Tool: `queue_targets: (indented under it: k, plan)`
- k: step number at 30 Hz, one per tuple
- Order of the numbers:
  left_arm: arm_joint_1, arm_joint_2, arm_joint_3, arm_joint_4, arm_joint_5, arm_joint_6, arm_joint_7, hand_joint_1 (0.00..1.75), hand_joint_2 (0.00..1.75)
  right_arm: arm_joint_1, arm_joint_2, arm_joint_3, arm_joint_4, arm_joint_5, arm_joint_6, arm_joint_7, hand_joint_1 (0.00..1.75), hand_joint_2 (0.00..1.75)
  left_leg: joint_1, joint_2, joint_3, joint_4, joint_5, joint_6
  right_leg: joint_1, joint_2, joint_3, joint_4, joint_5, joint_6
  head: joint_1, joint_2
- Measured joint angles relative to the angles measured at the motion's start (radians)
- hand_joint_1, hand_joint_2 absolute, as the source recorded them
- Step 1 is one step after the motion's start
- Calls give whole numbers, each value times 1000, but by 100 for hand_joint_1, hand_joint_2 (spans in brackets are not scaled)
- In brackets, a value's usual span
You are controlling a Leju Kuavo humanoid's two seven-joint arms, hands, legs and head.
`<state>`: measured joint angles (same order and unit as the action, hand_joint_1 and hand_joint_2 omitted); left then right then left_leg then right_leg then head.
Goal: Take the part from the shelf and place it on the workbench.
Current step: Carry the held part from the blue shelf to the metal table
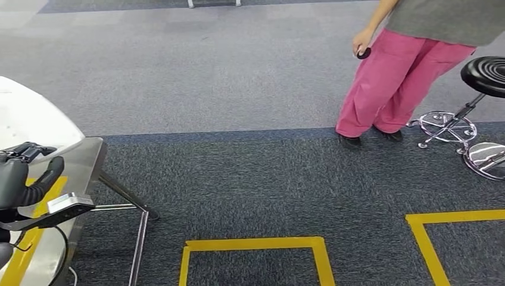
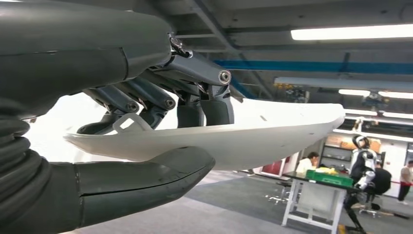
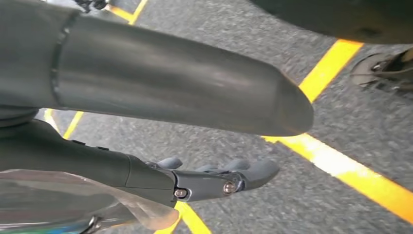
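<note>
One white part [image 2: 253, 134] sat in the left hand [image 2: 146, 122], with the thick thumb under it and the dark fingers [image 2: 204, 105] pressed on top, and in the head view this hand [image 1: 24, 179] was just over the near end of the shiny metal workbench [image 1: 89, 155] with the part [image 1: 30, 119] reaching past it. Down by the grey carpet and its yellow tape lines [image 3: 341, 165], the right hand [image 3: 214, 178] held nothing, its fingers stretched out and a little apart. Farther from the workbench stood a person in pink trousers [image 1: 393, 83] with a small dark thing in one hand, next to a black stool [image 1: 485, 74].
</note>
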<state>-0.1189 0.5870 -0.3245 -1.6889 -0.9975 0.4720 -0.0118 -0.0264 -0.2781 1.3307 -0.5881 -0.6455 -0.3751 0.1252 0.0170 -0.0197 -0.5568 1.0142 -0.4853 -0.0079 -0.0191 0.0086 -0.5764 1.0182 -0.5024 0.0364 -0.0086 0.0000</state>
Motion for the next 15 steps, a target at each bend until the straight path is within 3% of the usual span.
queue_targets:
  k: [2,5,6,8,9,10,12,14,15]
  plan:
    - [0,1,0,-1,0,0,0,175,175,2,0,0,1,0,1,0,0,0,0,0,5,2,-1,-5,0,-1,6,2,4,-8,-1,0]
    - [0,1,0,-1,0,0,0,175,175,3,0,0,1,0,1,0,0,0,1,0,5,3,-4,-6,-1,-2,12,1,3,-11,-1,0]
    - [-1,2,1,-2,0,0,1,175,175,3,0,0,1,1,1,0,0,0,2,3,-13,42,-17,-10,-1,-3,20,0,0,-16,-2,0]
    - [1,3,2,-3,-1,0,2,175,175,4,0,0,2,4,1,0,0,0,0,10,-103,180,-65,-12,5,-6,50,-2,-21,-29,-3,0]
    - [2,3,2,-3,-1,0,3,175,175,5,0,0,2,7,1,0,0,0,-4,12,-144,226,-72,-7,12,-7,70,-2,-36,-34,-4,0]
    - [4,3,2,-3,-1,0,4,175,175,6,0,0,2,8,1,0,0,0,-11,12,-162,218,-53,6,19,-7,88,-2,-50,-36,-3,0]
    - [6,6,2,-4,-2,0,4,175,175,8,4,0,2,10,2,0,0,0,-31,11,-139,107,41,40,27,-8,114,-6,-72,-37,1,0]
    - [8,11,3,-5,-2,0,4,175,175,6,8,-1,3,10,2,0,0,0,-46,10,-125,49,81,63,26,-10,128,-16,-88,-31,4,0]
    - [8,13,4,-7,-2,0,5,175,175,5,10,-2,3,10,2,0,0,0,-49,9,-122,44,73,65,27,-11,140,-18,-90,-26,5,0]
